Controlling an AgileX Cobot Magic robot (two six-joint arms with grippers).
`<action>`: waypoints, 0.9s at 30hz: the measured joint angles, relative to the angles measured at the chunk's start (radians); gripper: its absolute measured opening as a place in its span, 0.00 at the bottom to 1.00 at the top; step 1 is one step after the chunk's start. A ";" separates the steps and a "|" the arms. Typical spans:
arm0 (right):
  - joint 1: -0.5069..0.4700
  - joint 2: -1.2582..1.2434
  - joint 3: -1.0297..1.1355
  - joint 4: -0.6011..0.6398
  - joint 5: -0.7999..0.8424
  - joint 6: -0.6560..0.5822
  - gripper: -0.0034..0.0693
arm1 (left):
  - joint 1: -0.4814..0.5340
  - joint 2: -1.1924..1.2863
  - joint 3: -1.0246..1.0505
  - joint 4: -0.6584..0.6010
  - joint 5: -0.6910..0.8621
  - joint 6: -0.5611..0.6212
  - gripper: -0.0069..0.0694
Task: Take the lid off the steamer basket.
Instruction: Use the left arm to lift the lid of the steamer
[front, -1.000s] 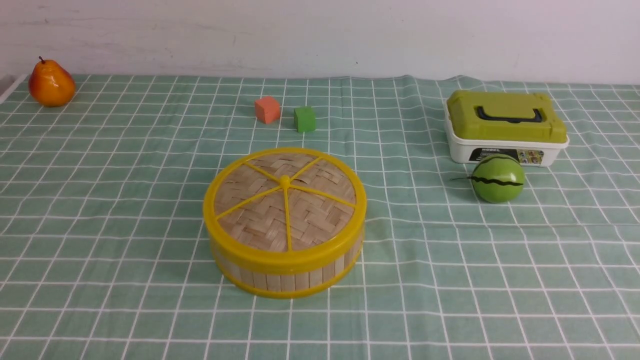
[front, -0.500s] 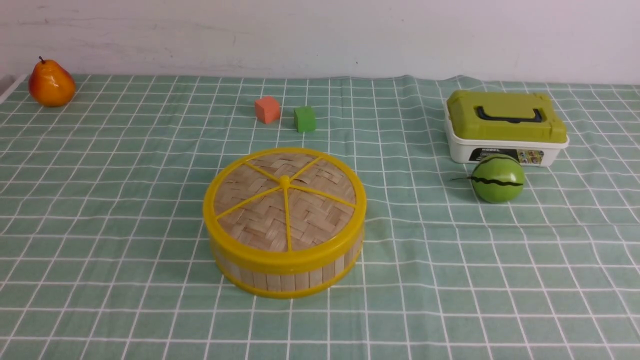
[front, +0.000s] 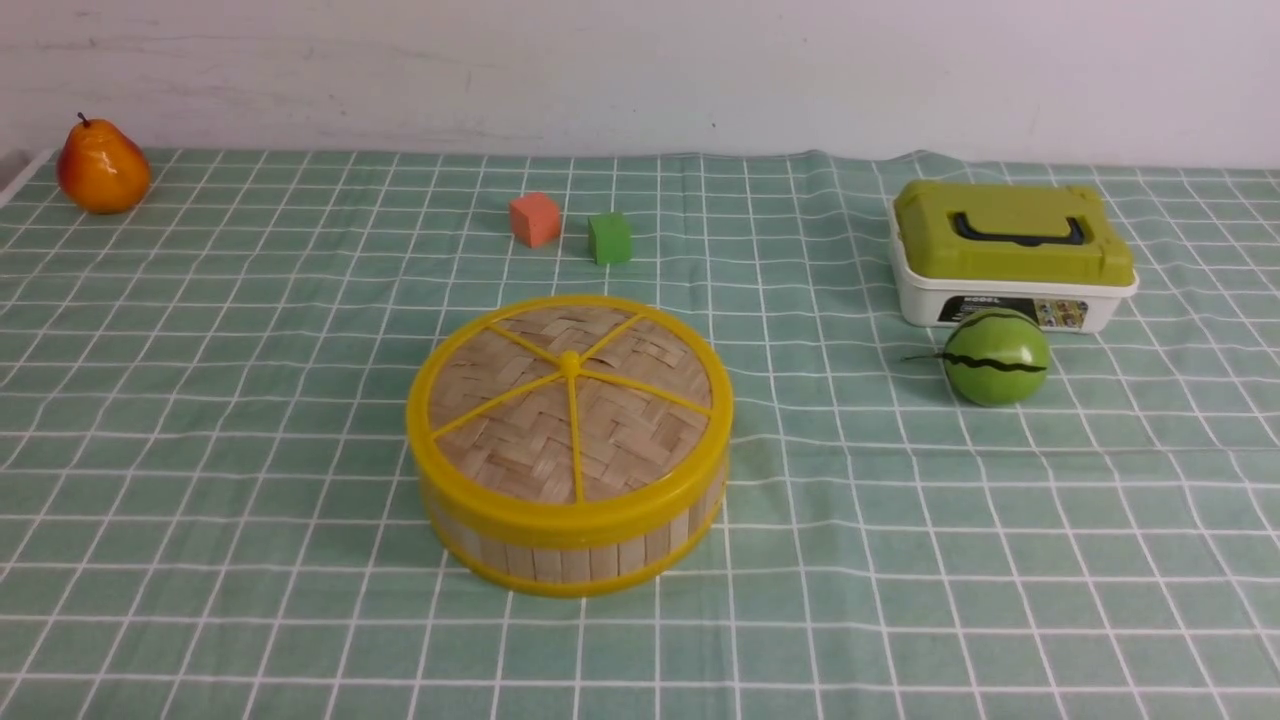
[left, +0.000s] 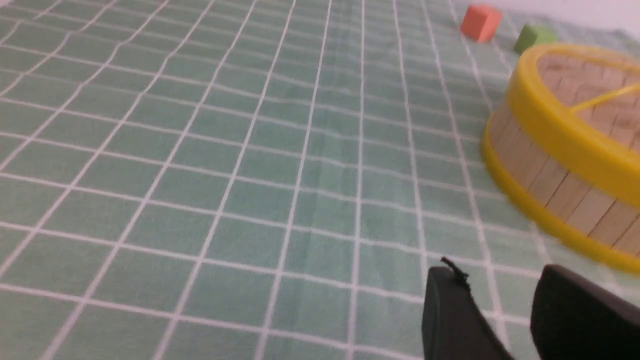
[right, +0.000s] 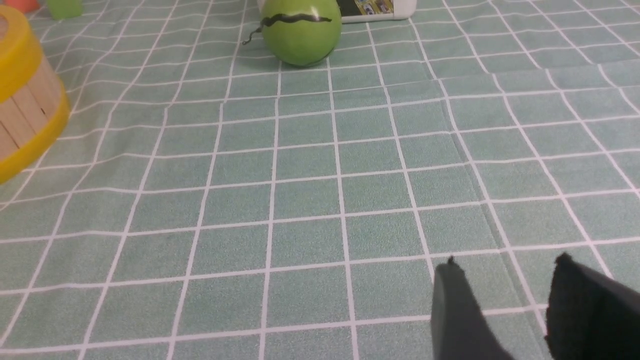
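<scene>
Two grippers, both with fingers apart and nothing between them: left gripper (left: 492, 305) and right gripper (right: 505, 300), each seen only in its own wrist view. Steamer basket (front: 575, 563) stands left of centre on the checked cloth (front: 900, 640), its lid (front: 520, 440) seated flat on top. Key relation: from the left gripper the lid lies to the right and slightly farther off, well apart from the fingers; from the right gripper it lies to the left. The left arm looks the nearer, a judgement. Lid is round, so no long axis; the raised rim or the central hub (front: 570, 364) would have to serve as purchase. Containers: basket covered, contents not visible. White box (front: 920, 302), far right, closed under its green lid (front: 1010, 262), contents likewise hidden. Lifting has not begun, as I judge it.
</scene>
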 joint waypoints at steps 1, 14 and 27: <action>0.000 0.000 0.000 0.000 0.000 0.000 0.38 | 0.000 0.000 0.000 -0.080 -0.029 -0.082 0.40; 0.000 0.000 0.000 0.000 0.000 0.000 0.38 | 0.000 0.000 0.000 -0.897 -0.087 -0.767 0.40; 0.000 0.000 0.000 0.000 0.000 0.000 0.38 | 0.000 0.008 -0.186 -0.712 -0.432 -0.476 0.26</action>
